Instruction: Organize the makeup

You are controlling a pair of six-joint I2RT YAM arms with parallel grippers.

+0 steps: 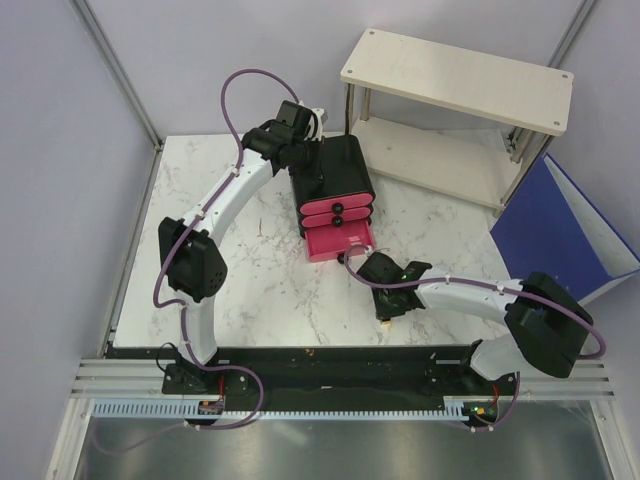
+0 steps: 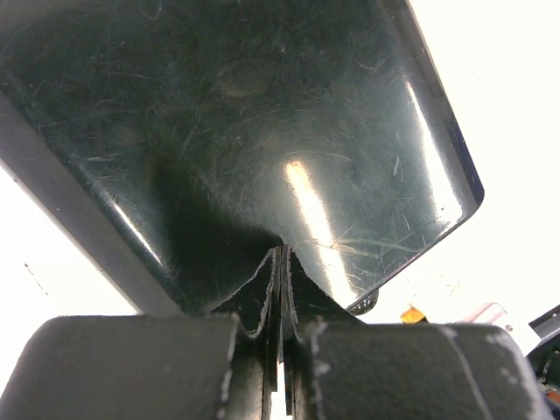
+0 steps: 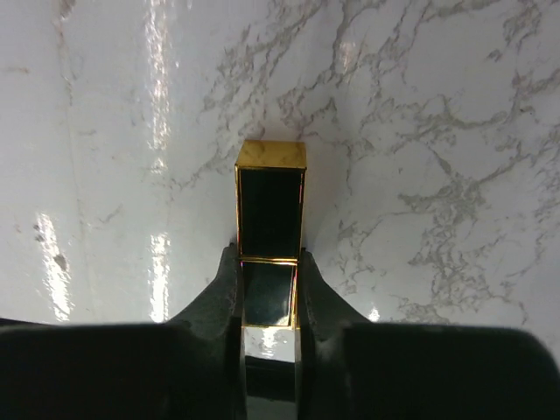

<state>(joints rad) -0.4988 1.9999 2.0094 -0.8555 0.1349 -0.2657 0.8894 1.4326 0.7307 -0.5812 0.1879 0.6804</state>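
Right claw (image 3: 269, 262) clamped on the lower half of the black-gold lipstick (image 3: 271, 206), gold end pointing away, low over the marble tabletop (image 3: 437, 131); contact with the surface not discernible. Bottom pink drawer (image 1: 338, 243) of the black box (image 1: 335, 170) stands pulled out nearby, the likely destination. Left claw (image 2: 282, 262) closed on nothing, tips against the box's glossy top, presumably bracing it.

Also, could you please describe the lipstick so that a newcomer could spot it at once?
Find the black box with pink drawers in the middle of the marble table; the right end effector sits in front of its open bottom drawer. Clamped between its fingers is the lipstick: a square black tube with gold edges, unlike the pink and white around it.
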